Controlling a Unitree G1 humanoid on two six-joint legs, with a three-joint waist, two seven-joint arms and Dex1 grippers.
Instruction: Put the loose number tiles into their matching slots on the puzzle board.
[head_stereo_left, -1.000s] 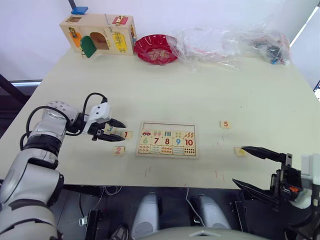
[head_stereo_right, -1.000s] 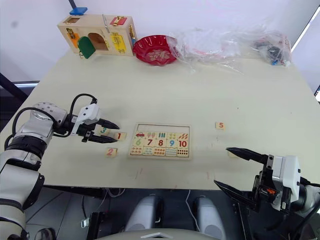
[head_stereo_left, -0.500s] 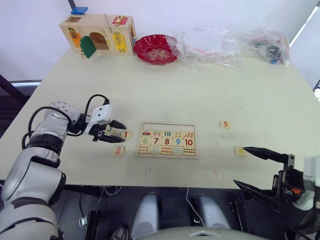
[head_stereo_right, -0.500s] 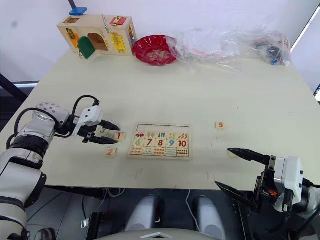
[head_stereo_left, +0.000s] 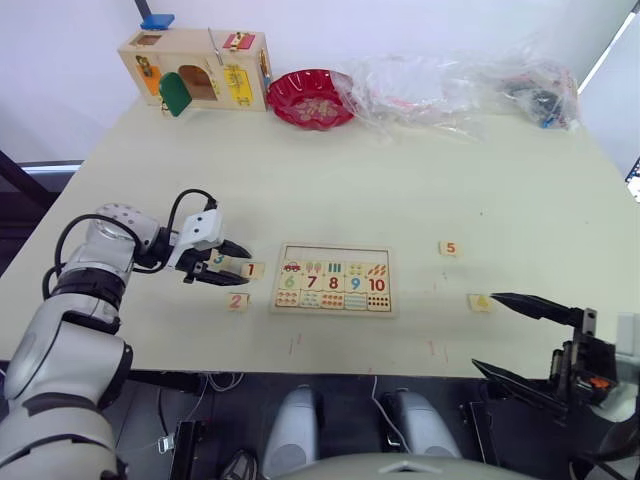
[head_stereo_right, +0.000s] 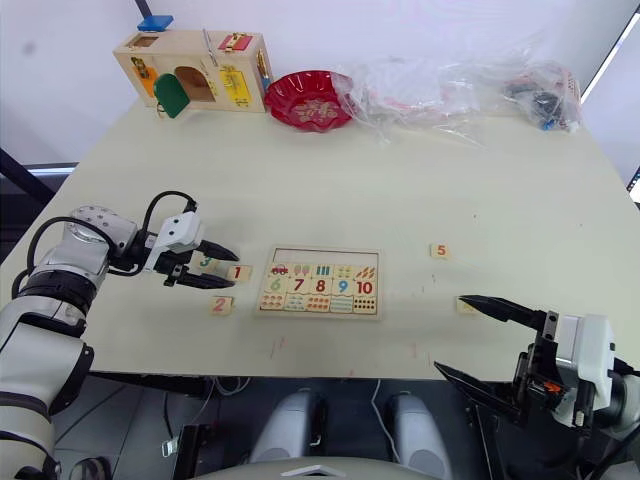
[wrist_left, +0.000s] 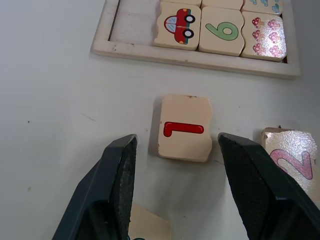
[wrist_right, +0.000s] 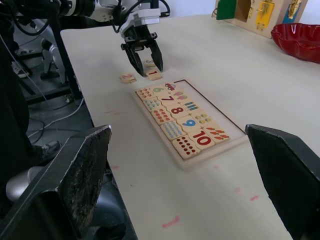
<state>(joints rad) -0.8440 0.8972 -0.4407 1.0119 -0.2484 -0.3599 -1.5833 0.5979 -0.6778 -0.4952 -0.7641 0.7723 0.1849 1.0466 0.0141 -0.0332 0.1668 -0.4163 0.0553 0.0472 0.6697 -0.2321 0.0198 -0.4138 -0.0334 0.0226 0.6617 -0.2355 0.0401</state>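
The puzzle board (head_stereo_left: 340, 253) lies near the table's front middle, its top row bare above picture tiles and tiles 6 to 10. Left of it lie loose number tiles 1 (head_stereo_left: 252, 269), 2 (head_stereo_left: 238, 300) and 3 (head_stereo_left: 218, 258). My left gripper (head_stereo_left: 241, 265) is open, low over the table, with tile 3 between its fingers and tile 1 (wrist_left: 183, 128) between the tips. Tile 5 (head_stereo_left: 451, 248) and yellow tile 4 (head_stereo_left: 480, 302) lie right of the board. My right gripper (head_stereo_left: 487, 331) hangs open at the front right edge, one finger tip beside tile 4, holding nothing.
At the back left stands a wooden box (head_stereo_left: 195, 68) with coloured doors, beside it a red bowl (head_stereo_left: 313, 97). Crumpled plastic bags (head_stereo_left: 460, 80) run along the back right. The table's front edge (head_stereo_left: 350, 362) is close in front of the board.
My right gripper has moved a little up and to the right. The left gripper and the tiles have stayed where they were.
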